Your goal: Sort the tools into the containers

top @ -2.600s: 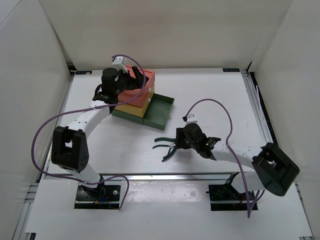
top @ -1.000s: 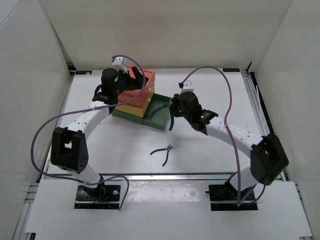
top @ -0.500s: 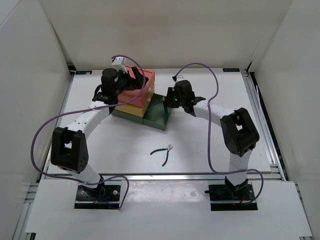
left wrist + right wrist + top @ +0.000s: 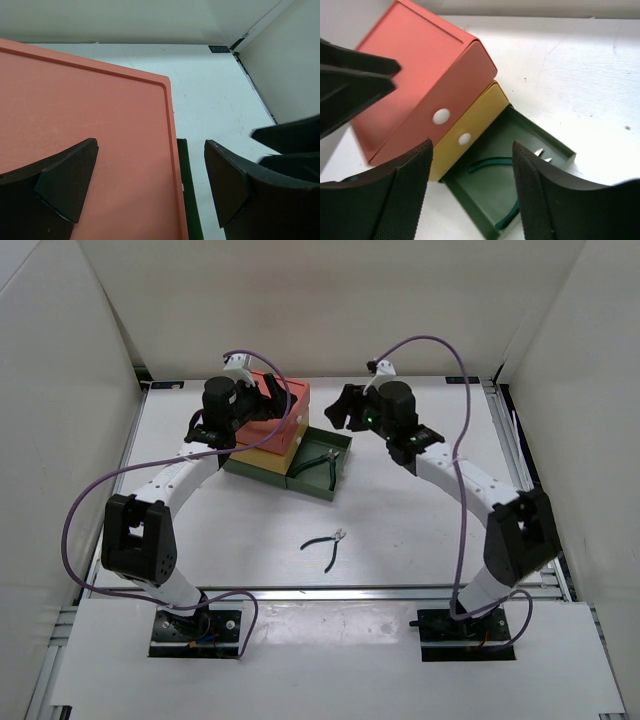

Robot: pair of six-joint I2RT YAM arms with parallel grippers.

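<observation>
- Drop-off step for the pliers, judging by the layout: first pair of pliers point(image 4: 492, 161) flat inside the pulled-out green drawer point(image 4: 520, 135), lowest of the three boxes, free of any grip.
- Right claw point(image 4: 343, 410) above the far edge of that drawer, jaws well apart, nothing between them.
- Left claw point(image 4: 262, 392) over the top of the red box point(image 4: 75, 100), spread fully wide, empty; touching the lid or hovering, cannot tell.
- Yellow box point(image 4: 480, 112) and red box both pushed in.
- Left to sort: second pair of pliers point(image 4: 327, 543) on the table point(image 4: 420, 520), near side, well apart from the boxes.
- Next, probably: bring right claw down over that pair, line up jaws across the handles, pinch, lift, carry to the same drawer.
- No wrenches or screwdrivers in sight.
</observation>
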